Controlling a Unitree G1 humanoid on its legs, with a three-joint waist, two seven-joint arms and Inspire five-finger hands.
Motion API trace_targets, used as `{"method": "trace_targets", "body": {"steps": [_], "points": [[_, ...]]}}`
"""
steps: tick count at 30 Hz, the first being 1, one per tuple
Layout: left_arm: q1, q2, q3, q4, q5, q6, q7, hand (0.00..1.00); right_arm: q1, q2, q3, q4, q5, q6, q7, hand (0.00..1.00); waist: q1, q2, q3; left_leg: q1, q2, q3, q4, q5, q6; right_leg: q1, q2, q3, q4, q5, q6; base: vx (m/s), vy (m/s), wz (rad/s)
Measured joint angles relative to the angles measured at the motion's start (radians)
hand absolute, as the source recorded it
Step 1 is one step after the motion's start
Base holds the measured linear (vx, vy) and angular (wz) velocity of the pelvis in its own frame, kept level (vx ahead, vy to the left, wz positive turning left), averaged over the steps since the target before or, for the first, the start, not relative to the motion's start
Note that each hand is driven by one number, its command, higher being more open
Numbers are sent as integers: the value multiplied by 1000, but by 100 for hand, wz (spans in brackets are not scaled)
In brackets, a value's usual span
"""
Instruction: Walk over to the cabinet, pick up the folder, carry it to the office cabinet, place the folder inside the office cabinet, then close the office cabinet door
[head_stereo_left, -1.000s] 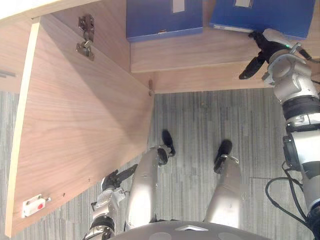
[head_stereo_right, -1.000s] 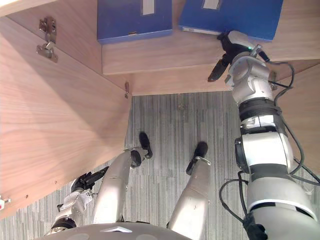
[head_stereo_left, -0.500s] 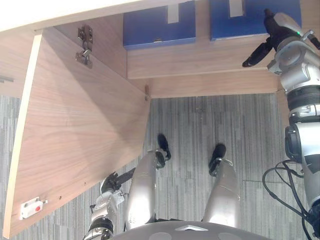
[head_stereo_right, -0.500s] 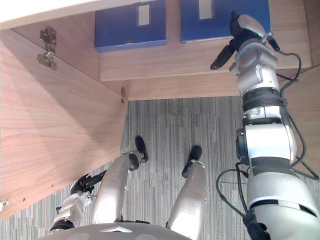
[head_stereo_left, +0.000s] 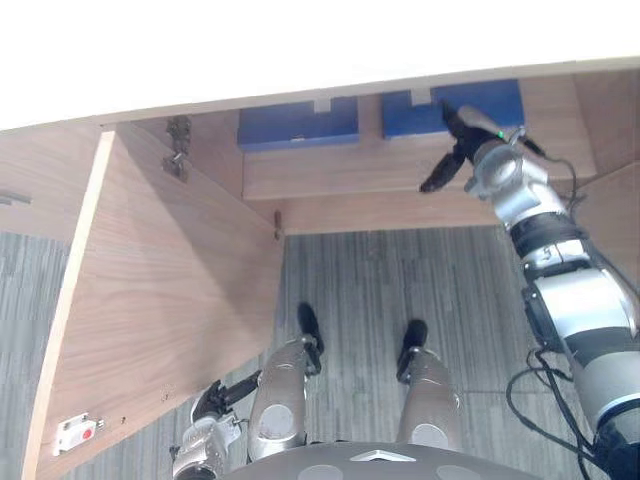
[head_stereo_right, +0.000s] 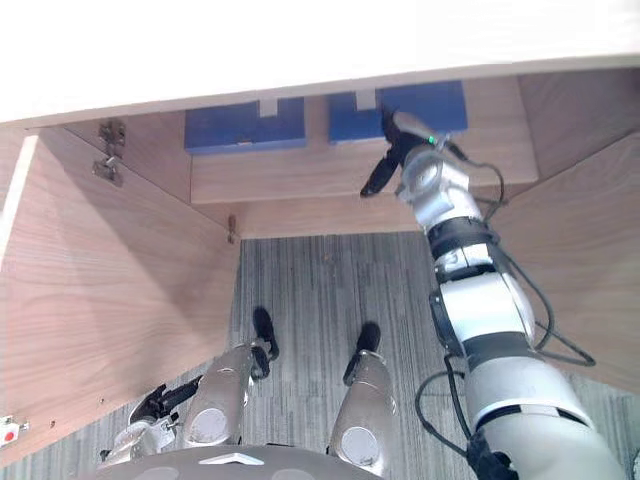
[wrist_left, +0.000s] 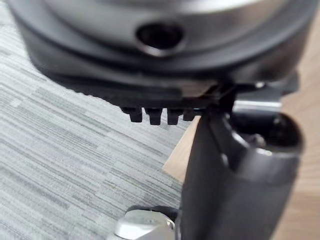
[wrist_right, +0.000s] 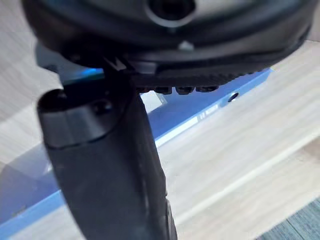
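Set down at 1 o'clock: folder, flat on the cabinet shelf, no longer askew as a second ago but squared beside the other folder at 11. Right hand at its near edge, fingers straight, thumb splayed, gripping nothing. Reads as placing done; leaves the door at 9 wide open. Left hand low at 7, fingers loose.
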Motion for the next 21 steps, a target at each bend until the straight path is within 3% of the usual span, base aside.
{"method": "trace_targets", "body": {"steps": [4,9,13,15,16,21], "points": [[50,3,-76,12,48,-2,-9,100,237,9,-143,97,-1,-15,-2,100,24,5,-97,78,-37,-74,-120,59,-9,102,-19,-90,-39,-15,4,78,-10,49],[110,33,-176,12,120,-5,-68,100,513,-31,-346,147,-4,-16,-6,100,33,24,-173,159,-82,-140,-183,69,-12,218,-50,-161,-71,-36,28,21,35,49],[137,80,-215,36,157,-10,-96,100,580,-94,-564,263,-5,-16,-25,100,21,33,-204,200,-96,-155,-188,57,-19,309,-21,-164,-209,36,43,8,68,-3],[135,102,-218,41,190,-25,-102,100,589,-112,-594,289,-5,-17,-26,100,15,25,-210,212,-96,-162,-188,47,-18,340,-3,-153,-277,72,40,12,31,-33],[131,133,-238,48,199,-36,-105,100,596,-116,-596,309,-4,-17,-26,100,10,9,-232,217,-99,-167,-186,35,-26,356,11,-137,-334,103,36,23,29,-44],[57,198,-257,97,200,-54,-100,100,645,-96,-589,337,0,-24,-22,100,8,-33,-263,272,-103,-185,-183,-2,-22,403,44,-60,-417,137,8,21,7,-49]]}}
